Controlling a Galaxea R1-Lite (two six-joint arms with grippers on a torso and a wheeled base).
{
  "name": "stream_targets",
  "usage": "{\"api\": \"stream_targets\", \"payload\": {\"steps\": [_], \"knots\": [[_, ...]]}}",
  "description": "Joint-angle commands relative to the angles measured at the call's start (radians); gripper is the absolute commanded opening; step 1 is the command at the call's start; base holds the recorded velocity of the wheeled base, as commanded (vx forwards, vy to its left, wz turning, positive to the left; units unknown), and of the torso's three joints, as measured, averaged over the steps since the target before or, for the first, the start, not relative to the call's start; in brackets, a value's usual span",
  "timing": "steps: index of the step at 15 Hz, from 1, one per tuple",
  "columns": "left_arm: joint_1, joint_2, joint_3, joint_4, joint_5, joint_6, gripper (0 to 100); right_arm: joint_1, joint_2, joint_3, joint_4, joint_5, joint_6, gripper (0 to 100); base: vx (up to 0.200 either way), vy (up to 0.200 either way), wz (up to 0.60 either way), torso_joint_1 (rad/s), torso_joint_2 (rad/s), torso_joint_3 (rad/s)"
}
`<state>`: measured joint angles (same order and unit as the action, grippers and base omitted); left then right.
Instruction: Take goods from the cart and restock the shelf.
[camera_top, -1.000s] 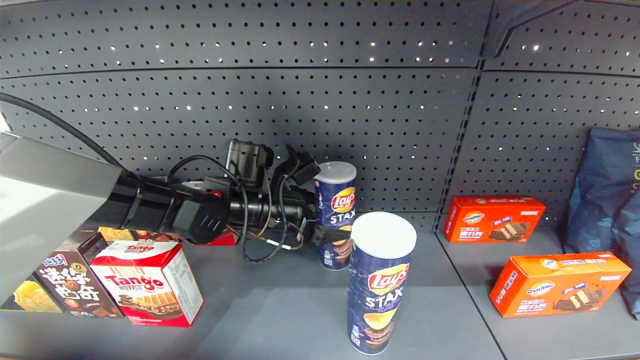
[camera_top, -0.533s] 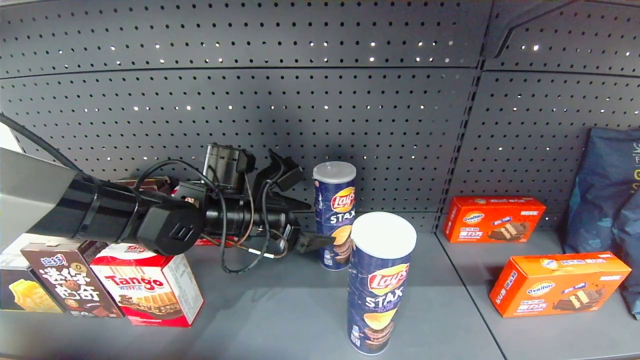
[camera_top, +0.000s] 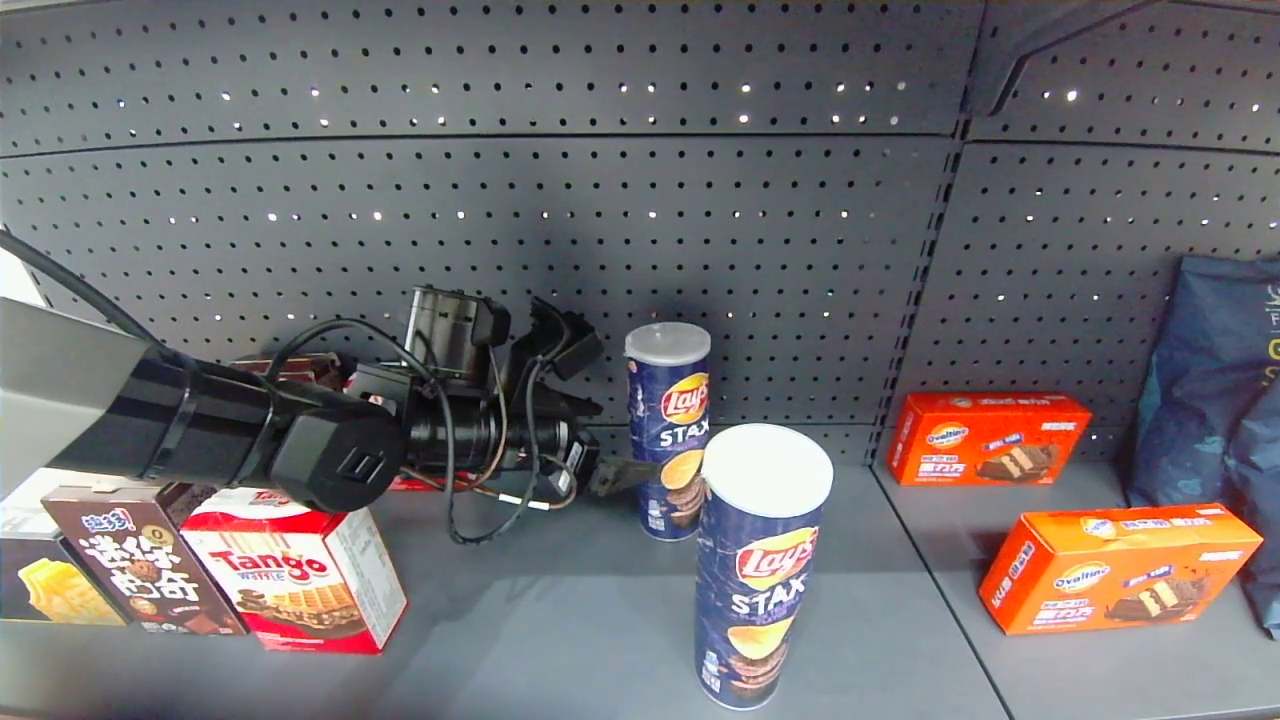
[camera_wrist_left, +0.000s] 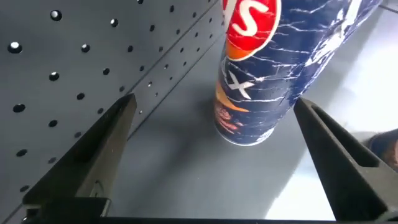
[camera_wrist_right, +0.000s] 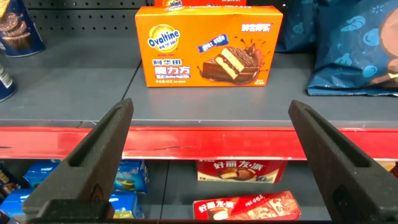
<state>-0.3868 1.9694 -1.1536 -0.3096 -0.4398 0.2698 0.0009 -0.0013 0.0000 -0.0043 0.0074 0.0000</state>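
Observation:
Two blue chip cans with white lids stand upright on the grey shelf (camera_top: 560, 600): a rear can (camera_top: 668, 430) by the pegboard and a front can (camera_top: 760, 570) nearer me. My left gripper (camera_top: 620, 440) is open just left of the rear can and apart from it. In the left wrist view the rear can (camera_wrist_left: 261, 68) stands beyond my left gripper (camera_wrist_left: 216, 106), with nothing between the fingers. My right gripper (camera_wrist_right: 211, 109) is open and empty, low in front of the shelf's red edge (camera_wrist_right: 205, 143), facing an orange box (camera_wrist_right: 208, 46).
Wafer and snack boxes (camera_top: 300, 575) stand at the front left under the left arm. Two orange boxes (camera_top: 985, 437) (camera_top: 1120, 565) and dark blue bags (camera_top: 1215, 380) occupy the right bay. A lower shelf holds more boxes (camera_wrist_right: 242, 169). The pegboard (camera_top: 640, 200) closes the back.
My left gripper has drawn back from the rear can to the left. The can stays upright where it was.

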Motion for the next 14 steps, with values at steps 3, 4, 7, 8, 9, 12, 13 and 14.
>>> {"api": "stream_targets", "payload": {"steps": [3, 4, 7, 8, 9, 12, 13, 14], "knots": [[0.003, 0.017, -0.006, -0.002, 0.052, 0.0, 100, -0.001, 0.001, 0.0, 0.0, 0.0, 0.0, 100, 0.0, 0.0, 0.0, 0.0, 0.0, 0.0], [0.003, 0.017, -0.006, -0.002, 0.062, 0.0, 100, 0.001, 0.001, 0.0, 0.0, 0.0, 0.0, 100, 0.0, 0.0, 0.0, 0.0, 0.0, 0.0], [0.005, 0.017, -0.005, -0.011, 0.082, 0.0, 100, 0.001, 0.001, 0.0, 0.0, 0.0, 0.0, 100, 0.0, 0.0, 0.0, 0.0, 0.0, 0.0], [0.003, 0.017, -0.001, -0.02, 0.082, 0.0, 100, -0.001, 0.001, 0.0, 0.0, 0.0, 0.0, 100, 0.0, 0.0, 0.0, 0.0, 0.0, 0.0], [0.003, 0.014, 0.003, -0.023, 0.082, 0.002, 100, 0.001, 0.001, 0.0, 0.0, 0.0, 0.0, 100, 0.0, 0.0, 0.0, 0.0, 0.0, 0.0], [0.005, -0.058, 0.032, -0.023, 0.084, 0.006, 100, -0.001, 0.001, 0.0, 0.0, 0.0, 0.0, 100, 0.0, 0.0, 0.0, 0.0, 0.0, 0.0], [0.009, -0.099, 0.063, -0.025, 0.082, 0.009, 100, 0.001, 0.001, 0.0, 0.0, 0.0, 0.0, 100, 0.0, 0.0, 0.0, 0.0, 0.0, 0.0], [0.011, -0.107, 0.072, -0.025, 0.084, 0.009, 100, -0.001, 0.001, 0.0, 0.0, 0.0, 0.0, 100, 0.0, 0.0, 0.0, 0.0, 0.0, 0.0]]}}
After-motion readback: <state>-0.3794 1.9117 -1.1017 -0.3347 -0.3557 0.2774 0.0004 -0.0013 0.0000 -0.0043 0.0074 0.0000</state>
